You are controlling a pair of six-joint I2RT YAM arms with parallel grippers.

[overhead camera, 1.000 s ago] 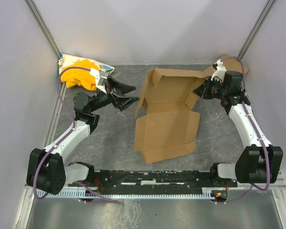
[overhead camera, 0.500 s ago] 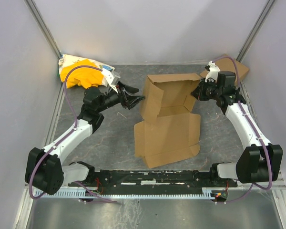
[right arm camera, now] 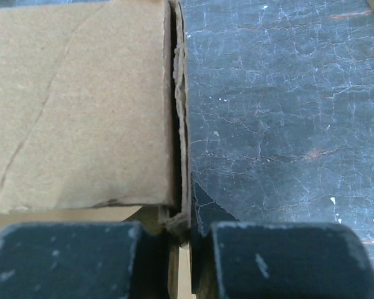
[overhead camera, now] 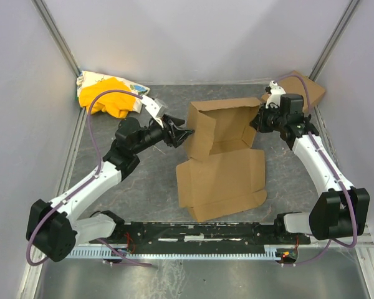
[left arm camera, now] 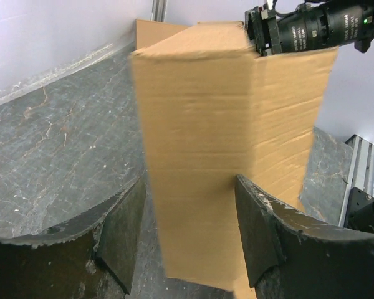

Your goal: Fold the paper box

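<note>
The plain brown cardboard mailer box (overhead camera: 221, 177) lies in the middle of the dark table (overhead camera: 143, 180), with its far half standing up. The right gripper (overhead camera: 259, 122) is clenched on its right edge. The left gripper (overhead camera: 183, 133), fingers spread apart, is at its left edge.

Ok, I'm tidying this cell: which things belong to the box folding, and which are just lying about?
In use: the paper box, pinched at its edge by the right hand; the left hand, open at its raised flap.
Lying about: the second cardboard box, far right corner; the yellow-and-white cloth bundle, far left corner.
</note>
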